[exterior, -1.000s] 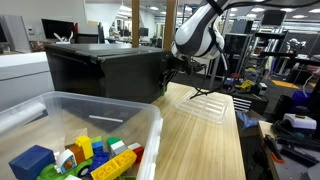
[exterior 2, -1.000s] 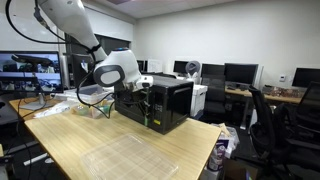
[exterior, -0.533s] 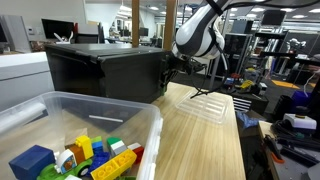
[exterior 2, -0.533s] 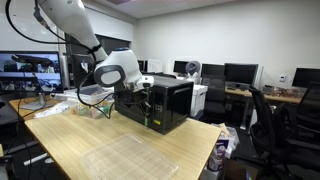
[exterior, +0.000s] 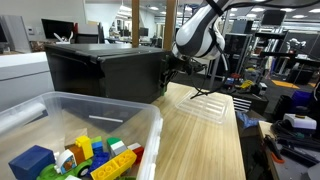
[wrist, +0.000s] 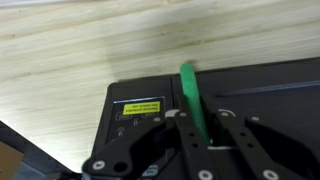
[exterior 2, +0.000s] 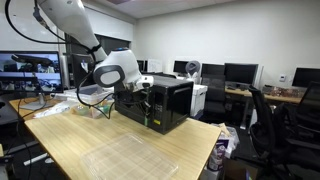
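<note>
Nearest us, a clear bin of toy blocks sits at seven o'clock on the table. Further on, a clear lid lies flat. Beyond it, the gripper hangs right at the black box, at its three o'clock corner. In the wrist view, a green strip pokes toward twelve between the fingers, with a yellow label at its nine. The fingers sit close on either side of it; whether they're pinching it, I cannot tell.

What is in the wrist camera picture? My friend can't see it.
A green stick pokes up between the two black fingers of the gripper. Behind them lies a black box with a yellow label, and pale wooden table fills the top.
</note>
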You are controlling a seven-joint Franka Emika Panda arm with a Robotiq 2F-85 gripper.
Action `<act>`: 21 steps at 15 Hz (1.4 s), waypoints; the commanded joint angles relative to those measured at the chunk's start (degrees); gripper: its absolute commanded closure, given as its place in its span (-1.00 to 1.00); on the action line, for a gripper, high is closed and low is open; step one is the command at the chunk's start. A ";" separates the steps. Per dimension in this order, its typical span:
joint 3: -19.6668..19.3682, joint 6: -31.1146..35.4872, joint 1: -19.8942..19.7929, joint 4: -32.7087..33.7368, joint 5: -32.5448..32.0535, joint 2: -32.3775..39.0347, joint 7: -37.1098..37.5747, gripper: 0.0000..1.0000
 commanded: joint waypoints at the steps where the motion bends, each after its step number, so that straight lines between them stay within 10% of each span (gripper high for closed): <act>1: 3.29 0.62 -1.08 -2.99 2.01 -2.13 -1.65 0.88; 8: 12.01 4.28 -9.46 -7.06 4.84 -3.74 -6.43 0.88; 21: 40.37 10.91 -38.52 -13.46 6.19 -1.58 -15.74 0.87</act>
